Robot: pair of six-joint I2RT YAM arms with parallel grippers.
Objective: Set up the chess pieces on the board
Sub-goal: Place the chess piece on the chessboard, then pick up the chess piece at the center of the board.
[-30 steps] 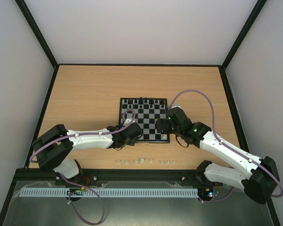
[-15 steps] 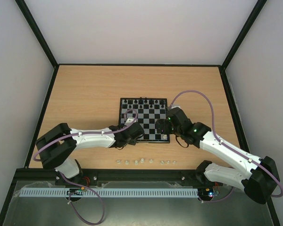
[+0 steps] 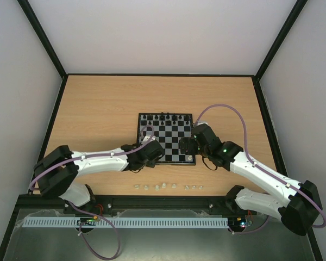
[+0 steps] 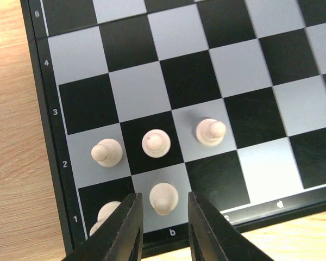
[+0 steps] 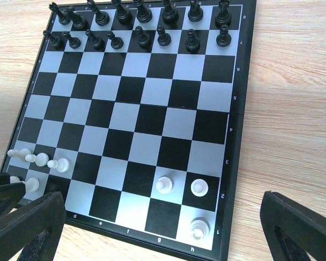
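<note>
The left gripper [image 4: 163, 212] is hanging with fingers [image 4: 125, 228] apart around a white piece [image 4: 163, 198] on the board [image 4: 41, 109], maybe letting go, needing a straight lift next

The left hand [image 4: 163, 203] hangs low over the board's [image 4: 244, 81] near-left corner. Its dark fingers [image 4: 125, 231] stand apart on either side of the pale piece on b1 [image 4: 163, 198], with a sliver of gap on each side. Another pale piece [image 4: 108, 213] on a1 peeks out from behind the left finger. Three pawns [image 4: 155, 143] line the board's second row on a, b and c. Wooden table [image 4: 11, 136] shows beyond the board's left border.
</note>
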